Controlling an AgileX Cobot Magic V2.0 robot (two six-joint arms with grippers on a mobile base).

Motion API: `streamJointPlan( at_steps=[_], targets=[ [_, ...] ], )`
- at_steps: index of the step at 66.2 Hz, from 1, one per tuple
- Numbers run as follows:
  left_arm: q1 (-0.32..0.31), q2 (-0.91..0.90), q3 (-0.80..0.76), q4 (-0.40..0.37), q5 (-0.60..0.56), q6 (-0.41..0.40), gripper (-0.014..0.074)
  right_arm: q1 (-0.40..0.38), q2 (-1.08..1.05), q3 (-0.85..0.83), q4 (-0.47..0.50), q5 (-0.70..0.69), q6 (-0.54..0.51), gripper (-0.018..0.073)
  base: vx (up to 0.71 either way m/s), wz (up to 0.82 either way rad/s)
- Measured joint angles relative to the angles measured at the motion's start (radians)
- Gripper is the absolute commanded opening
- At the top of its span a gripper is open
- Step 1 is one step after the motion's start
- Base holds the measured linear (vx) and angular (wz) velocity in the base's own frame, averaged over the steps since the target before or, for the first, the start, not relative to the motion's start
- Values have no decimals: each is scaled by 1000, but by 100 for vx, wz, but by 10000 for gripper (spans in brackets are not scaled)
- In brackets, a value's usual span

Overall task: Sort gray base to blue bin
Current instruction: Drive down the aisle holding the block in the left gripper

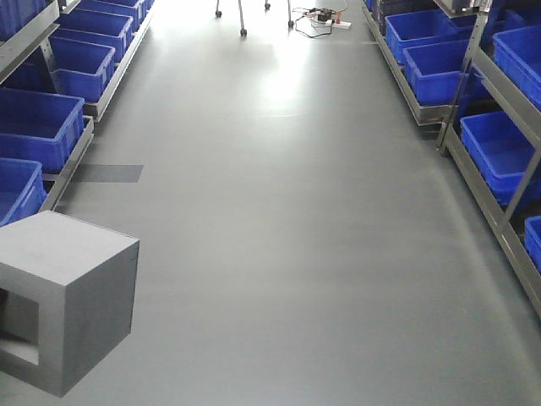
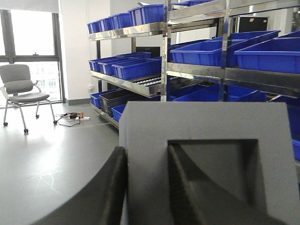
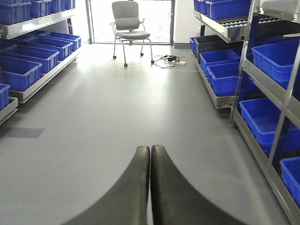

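The gray base [image 1: 68, 296] is a matte gray cube with a square recess, held up at the lower left of the front view. In the left wrist view the gray base [image 2: 206, 126] fills the lower right. My left gripper [image 2: 146, 154] is shut on its wall, one finger [image 2: 110, 187] outside and the other inside the recess. My right gripper [image 3: 150, 149] is shut and empty, pointing down the aisle above the floor. Many blue bins line the shelves on both sides, such as one blue bin [image 1: 34, 127] at the left and another [image 1: 503, 152] at the right.
Metal racks with blue bins run along both sides of the aisle [image 3: 37, 70] [image 3: 267, 61]. A gray office chair [image 3: 127, 23] and a cable tangle [image 3: 171, 59] stand at the far end by the window. The gray floor [image 1: 296, 237] lies between the racks.
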Motion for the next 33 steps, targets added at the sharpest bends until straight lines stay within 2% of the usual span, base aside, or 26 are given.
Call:
streamJointPlan(
  at_steps=[33],
  targets=[
    [0,0,0,0,0,0,-6,0,0,0,0,0,0,-9,43,-3]
  ],
)
